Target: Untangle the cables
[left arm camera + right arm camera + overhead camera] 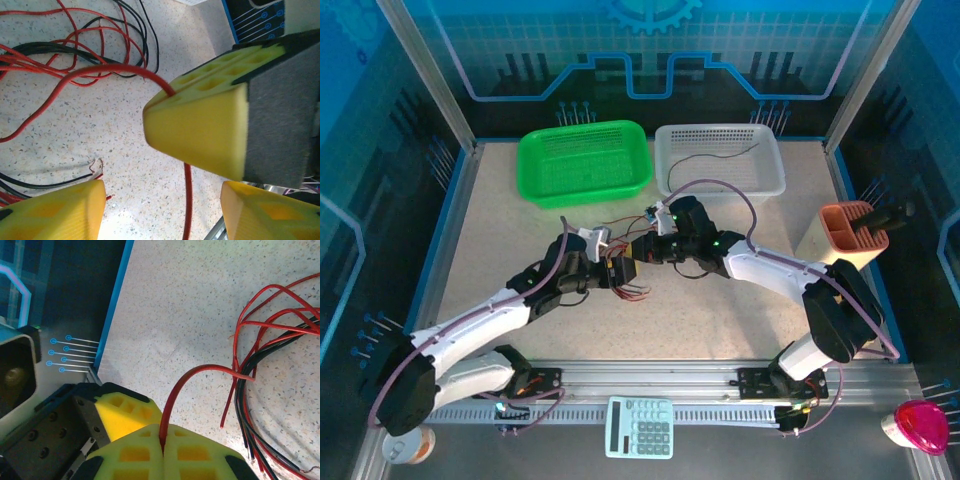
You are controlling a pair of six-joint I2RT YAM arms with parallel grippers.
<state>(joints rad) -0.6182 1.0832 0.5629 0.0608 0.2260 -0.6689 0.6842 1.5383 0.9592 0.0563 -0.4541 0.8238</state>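
The cables [632, 288] are thin red and black wires lying in loose loops on the speckled table between the two arms. In the left wrist view the bunch [100, 45] lies beyond the fingers. My right gripper [163, 445] is shut on one red wire [200, 371] that arches up from the bunch [270, 340]. My left gripper [162, 200] is open right beside it, and the same red wire [187, 200] runs down between its yellow fingers [50, 210], nearer the right one. From above, the left gripper [615, 268] and right gripper [638, 255] meet at mid-table.
A green basket [585, 165] and a white basket [720, 132] holding one thin dark wire [715, 155] stand at the back. An orange holder [852, 230] is at the right. A calculator [640, 427] lies by the near rail.
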